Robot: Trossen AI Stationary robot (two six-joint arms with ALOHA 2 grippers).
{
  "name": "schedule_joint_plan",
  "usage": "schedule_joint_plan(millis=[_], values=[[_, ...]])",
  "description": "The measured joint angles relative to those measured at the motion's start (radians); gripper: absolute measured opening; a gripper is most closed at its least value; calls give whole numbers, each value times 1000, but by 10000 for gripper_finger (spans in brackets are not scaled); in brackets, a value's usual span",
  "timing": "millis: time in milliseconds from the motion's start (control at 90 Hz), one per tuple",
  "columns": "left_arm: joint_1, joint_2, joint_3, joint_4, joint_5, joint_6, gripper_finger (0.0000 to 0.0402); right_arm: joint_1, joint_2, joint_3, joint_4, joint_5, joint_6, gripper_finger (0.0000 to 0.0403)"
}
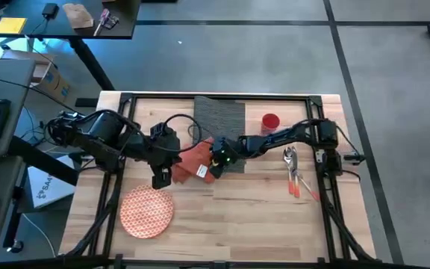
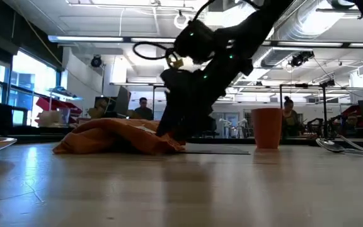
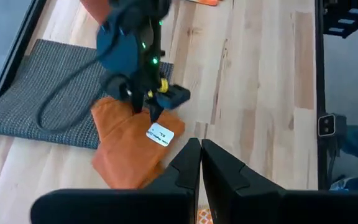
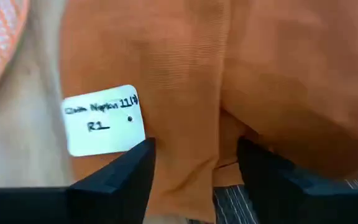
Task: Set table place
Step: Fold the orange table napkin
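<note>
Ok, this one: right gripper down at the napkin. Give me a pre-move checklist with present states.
1. Right gripper open, fingers astride a fold of the napkin: ok.
2. Napkin gripped: not ok, jaws not closed.
3. Left gripper shut, off the napkin: ok.
4. Placemat flat on the table: cannot tell; napkin overlaps its edge.
5. Plate apart from the napkin: ok.
6. Cup upright, cutlery clear of both arms: ok.

Open right pincer (image 4: 194,165) straddles labelled orange napkin (image 4: 185,81).
</note>
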Motion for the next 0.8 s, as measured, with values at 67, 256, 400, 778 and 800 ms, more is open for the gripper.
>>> schedule_joint_plan(millis=[67, 256, 400, 778, 800], values=[[0, 0, 0, 0, 0, -2, 0, 3, 22, 23, 2, -10, -1, 142], [0, 0, 0, -11, -17, -3, 0, 11, -17, 104, -31, -90, -81, 12], [0, -4, 4, -78, -199, -67, 0, 12, -124, 220, -190, -107, -145, 2], [52, -95, 32, 46, -585, 81, 0, 40, -247, 949, -789, -26, -490, 0], [60, -101, 32, 63, -581, 101, 0, 40, -246, 982, -833, -7, -491, 0]])
